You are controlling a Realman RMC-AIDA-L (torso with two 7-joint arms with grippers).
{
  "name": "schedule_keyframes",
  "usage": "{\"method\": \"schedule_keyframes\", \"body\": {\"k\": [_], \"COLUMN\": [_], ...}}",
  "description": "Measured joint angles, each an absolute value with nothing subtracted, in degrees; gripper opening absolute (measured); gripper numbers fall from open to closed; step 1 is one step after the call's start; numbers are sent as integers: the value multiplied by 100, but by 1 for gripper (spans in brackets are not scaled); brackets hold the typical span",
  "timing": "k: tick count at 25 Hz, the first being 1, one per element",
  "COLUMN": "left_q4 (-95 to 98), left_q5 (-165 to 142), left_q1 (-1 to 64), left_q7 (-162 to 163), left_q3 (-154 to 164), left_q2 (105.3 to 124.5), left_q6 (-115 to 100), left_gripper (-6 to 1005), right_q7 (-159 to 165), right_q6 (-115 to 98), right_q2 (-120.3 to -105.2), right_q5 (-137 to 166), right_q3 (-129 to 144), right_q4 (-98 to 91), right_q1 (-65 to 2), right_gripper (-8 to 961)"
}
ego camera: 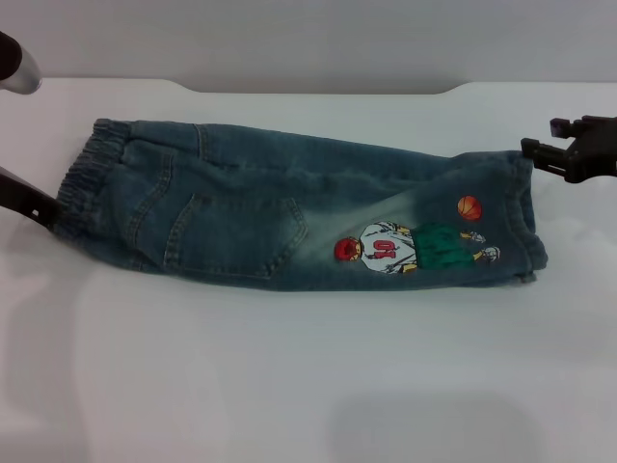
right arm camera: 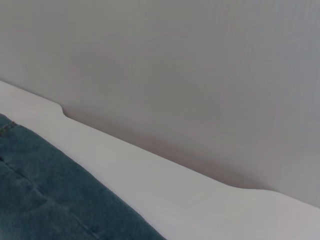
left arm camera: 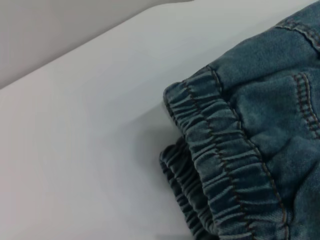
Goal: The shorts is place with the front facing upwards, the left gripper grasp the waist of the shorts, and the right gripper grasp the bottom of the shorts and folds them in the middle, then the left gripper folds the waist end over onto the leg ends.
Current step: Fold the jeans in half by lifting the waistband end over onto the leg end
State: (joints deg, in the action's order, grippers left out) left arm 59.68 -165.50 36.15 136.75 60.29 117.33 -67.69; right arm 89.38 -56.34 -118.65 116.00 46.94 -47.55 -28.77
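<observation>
The blue-green denim shorts (ego camera: pixel 289 207) lie flat across the table, folded lengthwise, with the patch pocket and the basketball-player print facing up. The puckered waist (ego camera: pixel 87 183) is at the left end, and the left wrist view shows the waist (left arm camera: pixel 220 165) close up in two stacked layers. The bottom of the shorts (ego camera: pixel 525 217) is at the right end. My left gripper (ego camera: pixel 37 206) is at the left edge, right beside the waist. Just off the upper corner of the hems, my right gripper (ego camera: pixel 545 138) is open and holds nothing. The right wrist view shows a piece of the shorts (right arm camera: pixel 45 200).
The white table (ego camera: pixel 289 386) extends in front of the shorts. A grey wall (ego camera: pixel 318 39) stands behind the table's back edge, which has a long shallow cut-out in its middle.
</observation>
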Motion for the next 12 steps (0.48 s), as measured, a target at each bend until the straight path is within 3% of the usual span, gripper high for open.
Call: {"method": "schedule_keyframes", "body": {"k": [12], "left_q4": [6049], "left_q5": [-16551], "left_q1": [3687], "left_q7": [13734], "left_q3": [6020], "left_q2": [11712], "left_q6": [-6960], "left_gripper": [38], "right_q7": [8937], "right_q6": [-5649], "right_q2": [-11873], "right_q5": [11600], "right_q3": [4704], "right_q4": [-4742], "right_q1": [-2833], "right_gripper": [505]}}
